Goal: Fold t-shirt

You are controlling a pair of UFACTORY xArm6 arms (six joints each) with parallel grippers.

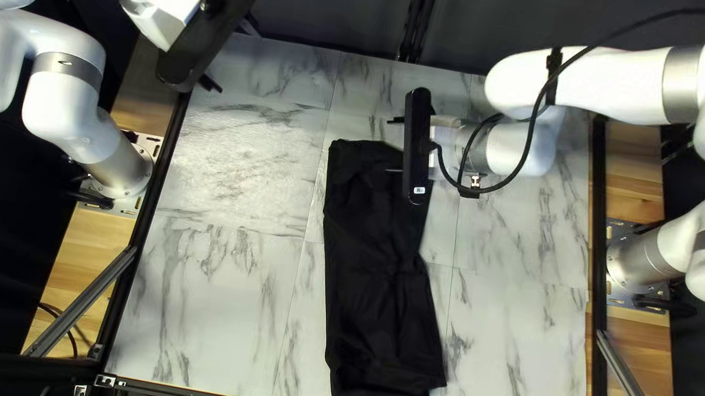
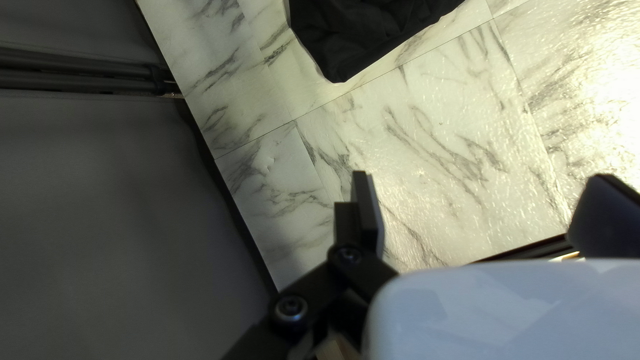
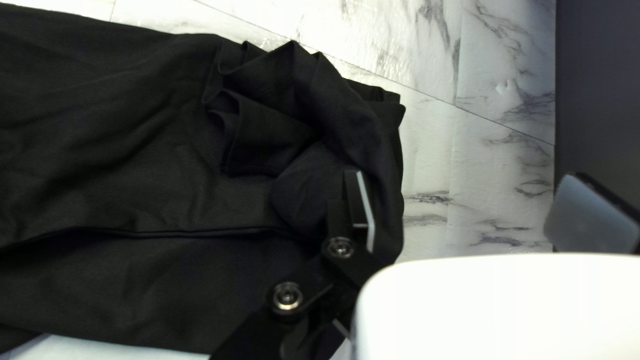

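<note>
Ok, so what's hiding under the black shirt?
Around the shirt I can see the marbled tabletop, so the shirt seems to lie on that. It covers everything right beneath it, so I can't tell whether anything small is hidden there.

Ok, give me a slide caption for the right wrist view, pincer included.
Right pincer, open, at the rumpled end of the black t-shirt on the marble-patterned table.

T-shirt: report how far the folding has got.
Apparently done: the t-shirt lies in a long, narrow strip. In hand: nothing gripped; the open right gripper is at its bunched far end, the open left gripper away from it. Probably left: smoothing that end and folding the strip shorter.
</note>
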